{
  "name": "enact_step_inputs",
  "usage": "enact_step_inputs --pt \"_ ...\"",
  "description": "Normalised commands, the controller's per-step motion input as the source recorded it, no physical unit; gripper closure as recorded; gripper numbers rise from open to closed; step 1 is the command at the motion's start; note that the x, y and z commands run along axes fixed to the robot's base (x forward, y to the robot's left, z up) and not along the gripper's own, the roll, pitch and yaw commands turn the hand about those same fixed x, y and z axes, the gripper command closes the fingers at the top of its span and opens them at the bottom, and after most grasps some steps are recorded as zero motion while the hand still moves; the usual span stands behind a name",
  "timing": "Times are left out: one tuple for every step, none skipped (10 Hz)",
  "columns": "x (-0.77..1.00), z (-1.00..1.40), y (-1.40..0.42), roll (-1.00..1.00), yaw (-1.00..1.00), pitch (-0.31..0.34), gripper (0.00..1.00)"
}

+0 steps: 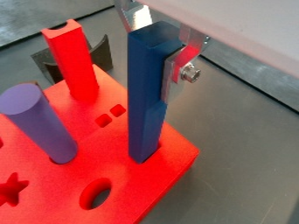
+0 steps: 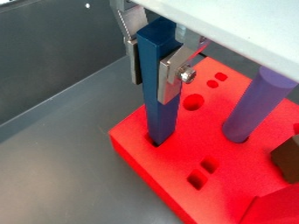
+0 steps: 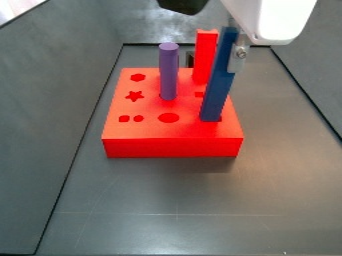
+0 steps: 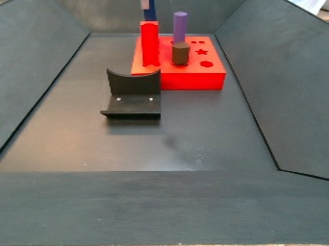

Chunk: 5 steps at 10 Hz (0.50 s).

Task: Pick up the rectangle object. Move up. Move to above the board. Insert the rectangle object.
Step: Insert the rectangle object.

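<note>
The rectangle object, a long blue bar (image 1: pixel 149 96), stands upright with its lower end in a hole near a corner of the red board (image 1: pixel 117 179). It also shows in the other wrist view (image 2: pixel 160 96) and in a side view (image 3: pixel 221 85). My gripper (image 1: pixel 160 52) is shut on the bar's upper part, one silver finger (image 2: pixel 173 72) flat on each side. The gripper (image 3: pixel 230 48) sits above the board (image 3: pixel 174 140). In the other side view only the bar's top (image 4: pixel 145 9) shows behind the red post.
A purple cylinder (image 3: pixel 168 70) and a red rectangular post (image 3: pixel 207 55) stand in the board. Star, round and small square holes are open in its top. The dark fixture (image 4: pixel 133 93) stands on the floor beside the board (image 4: pixel 195 73). Grey bin walls slope up all round.
</note>
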Motion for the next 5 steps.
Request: enact_step_inputs --pt "0.29 -0.42 -0.02 0.10 0.00 0.101 1.00" --pt "0.26 -0.42 -0.02 0.06 0.00 0.070 1.00" --pt "0.19 -0.35 0.00 0.00 -0.04 0.017 1.00" --pt "0.10 -0.05 0.00 0.00 -0.16 0.000 1.00" --pt "-0.13 0.00 0.05 -0.07 0.00 -0.049 1.00"
